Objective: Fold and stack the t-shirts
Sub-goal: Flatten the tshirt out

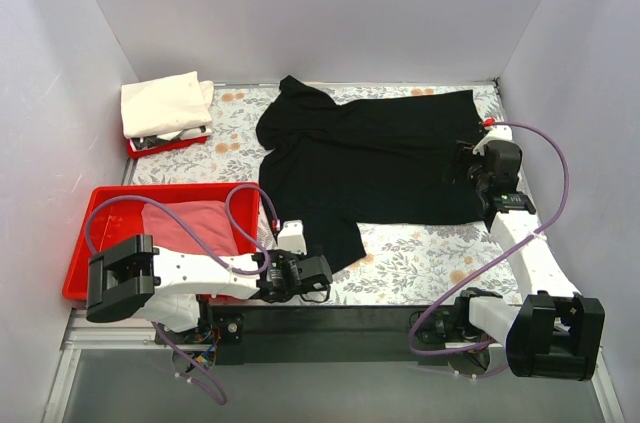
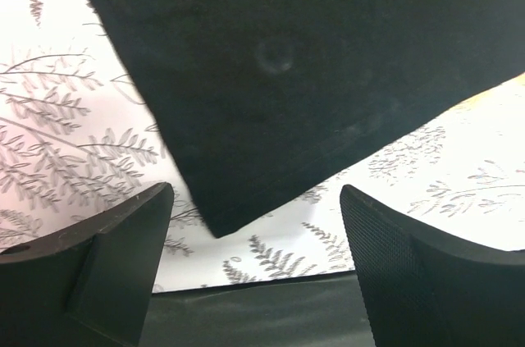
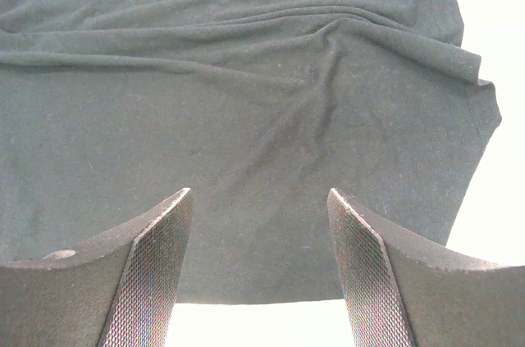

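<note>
The black t-shirt (image 1: 370,158) lies spread flat across the middle of the table. The dusty pink t-shirt (image 1: 190,223) lies in the big red tray (image 1: 80,263). The cream-white t-shirt (image 1: 165,103) sits folded on a small red tray at the back left. My left gripper (image 1: 318,273) is open and empty, just in front of the shirt's near sleeve corner (image 2: 215,220). My right gripper (image 1: 472,163) is open and empty, above the shirt's hem at the right side (image 3: 271,265); the cloth there shows a few wrinkles.
The table carries a white cloth with a leaf print (image 1: 420,258). The small red tray (image 1: 165,146) stands at the back left. White walls close in on the left, back and right. The table's dark front edge (image 2: 262,306) is right under my left gripper.
</note>
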Controlling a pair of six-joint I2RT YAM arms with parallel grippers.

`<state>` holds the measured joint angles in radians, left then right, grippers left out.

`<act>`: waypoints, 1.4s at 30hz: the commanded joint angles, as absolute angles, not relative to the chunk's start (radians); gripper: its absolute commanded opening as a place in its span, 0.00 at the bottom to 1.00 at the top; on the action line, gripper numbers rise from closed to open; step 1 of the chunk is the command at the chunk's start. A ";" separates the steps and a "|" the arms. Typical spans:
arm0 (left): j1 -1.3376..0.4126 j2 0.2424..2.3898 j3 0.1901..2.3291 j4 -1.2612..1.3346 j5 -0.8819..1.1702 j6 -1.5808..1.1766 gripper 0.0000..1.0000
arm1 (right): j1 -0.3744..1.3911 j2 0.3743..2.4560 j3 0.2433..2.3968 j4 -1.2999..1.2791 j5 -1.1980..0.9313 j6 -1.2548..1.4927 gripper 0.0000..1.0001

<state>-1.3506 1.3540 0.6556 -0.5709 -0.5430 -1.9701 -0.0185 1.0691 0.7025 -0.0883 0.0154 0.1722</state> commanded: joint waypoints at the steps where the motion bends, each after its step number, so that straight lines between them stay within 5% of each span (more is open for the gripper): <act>1: -1.355 1.384 0.634 -0.506 -0.499 -2.092 0.75 | -0.021 1.055 0.689 -0.069 0.008 0.166 0.61; 8: -1.355 1.434 0.649 -0.512 -0.491 -2.095 0.59 | -0.021 1.046 0.684 -0.071 0.012 0.164 0.61; 19: -1.355 1.465 0.709 -0.650 -0.535 -2.129 0.00 | -0.021 1.045 0.680 -0.072 0.015 0.163 0.61; 29: -1.290 1.321 0.835 -0.663 -0.713 -1.901 0.00 | -0.023 1.045 0.678 -0.098 0.115 0.156 0.63; 42: -0.853 1.282 0.819 -0.177 -0.425 -1.359 0.00 | -0.158 1.210 0.640 -0.106 0.150 0.232 0.67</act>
<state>-0.9234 1.2533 0.7979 -0.3050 -0.5117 -1.5246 -0.1272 1.1862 0.6617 -0.1120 0.1478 0.1967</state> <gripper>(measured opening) 0.030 0.667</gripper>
